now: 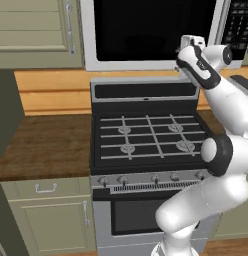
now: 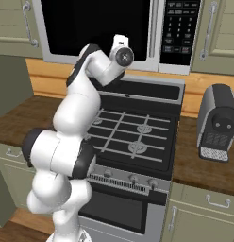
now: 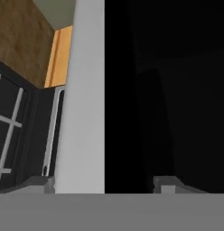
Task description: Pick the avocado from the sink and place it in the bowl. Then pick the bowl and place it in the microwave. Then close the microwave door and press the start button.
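At the lower right of the left base view, rising and folding over the stove [image 1: 146, 135]: the white arm [image 1: 216, 155], bending at a dark elbow and reaching up and back. Sitting on the wooden surface [image 1: 46, 145] to the right of the stove in the right base view, well apart from the work: a dark grey coffee machine [image 2: 218, 120].

Higher up, hovering just in front of the lower edge of the microwave door [image 1: 151, 30], toward its right end: the end effector [image 3: 103, 184], pointing at the door. Showing as released in the hand view, with the fingertips [image 3: 165, 184] standing wide apart and nothing caught between them, and the white door frame and black window lying beyond.

Farthest back, filling the upper middle of both base views: the door itself, looking shut and flush with its frame, with the long vertical grey handle [image 2: 154, 28] at its right edge and the black keypad [image 2: 180, 28] just beside that at the upper right.

Judging from this, likely nearing the button press. Probably dealing with a stiff, hinged, fairly light door that swings rather than lifts, best pushed on its flat face near the handle side or hooked at the bar, never gripped on the glossy window. Probably facing small, rigid keys needing a short, straight poke from one fingertip, not a pinch, with a risk of striking a neighbouring key.
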Robot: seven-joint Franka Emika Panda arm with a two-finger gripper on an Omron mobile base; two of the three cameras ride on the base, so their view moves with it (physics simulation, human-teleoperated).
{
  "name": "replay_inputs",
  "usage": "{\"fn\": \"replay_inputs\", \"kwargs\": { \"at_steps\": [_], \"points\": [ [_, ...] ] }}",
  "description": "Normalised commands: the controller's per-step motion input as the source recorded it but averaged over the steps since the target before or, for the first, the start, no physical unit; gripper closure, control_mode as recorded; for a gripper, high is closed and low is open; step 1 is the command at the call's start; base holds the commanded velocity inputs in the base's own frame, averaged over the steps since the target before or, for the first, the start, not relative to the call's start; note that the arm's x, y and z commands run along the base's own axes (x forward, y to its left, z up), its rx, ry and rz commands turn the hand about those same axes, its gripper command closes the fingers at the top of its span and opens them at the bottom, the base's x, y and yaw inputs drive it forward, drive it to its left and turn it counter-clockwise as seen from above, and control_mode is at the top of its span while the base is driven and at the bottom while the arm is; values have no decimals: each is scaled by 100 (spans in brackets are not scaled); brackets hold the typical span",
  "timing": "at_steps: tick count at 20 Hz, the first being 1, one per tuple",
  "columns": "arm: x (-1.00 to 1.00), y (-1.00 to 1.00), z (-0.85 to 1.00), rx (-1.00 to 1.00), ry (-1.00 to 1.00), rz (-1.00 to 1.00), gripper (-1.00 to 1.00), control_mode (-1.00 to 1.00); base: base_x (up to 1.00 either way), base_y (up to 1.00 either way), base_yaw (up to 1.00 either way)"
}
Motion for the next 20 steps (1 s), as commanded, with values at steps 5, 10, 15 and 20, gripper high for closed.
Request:
{"fn": "replay_inputs", "kwargs": {
  "at_steps": [5, 10, 15, 20],
  "points": [
    [77, 0, -53, 0, 6, 12, -100, -100, 0, 0, 0],
    [6, 0, -34, -1, 0, 14, -100, -100, 0, 0, 0],
    [-100, 0, -1, -4, -34, 15, -100, -100, 0, 0, 0],
    [-99, 0, -22, -19, -31, 9, -100, -100, 0, 0, 0]
  ]
}}
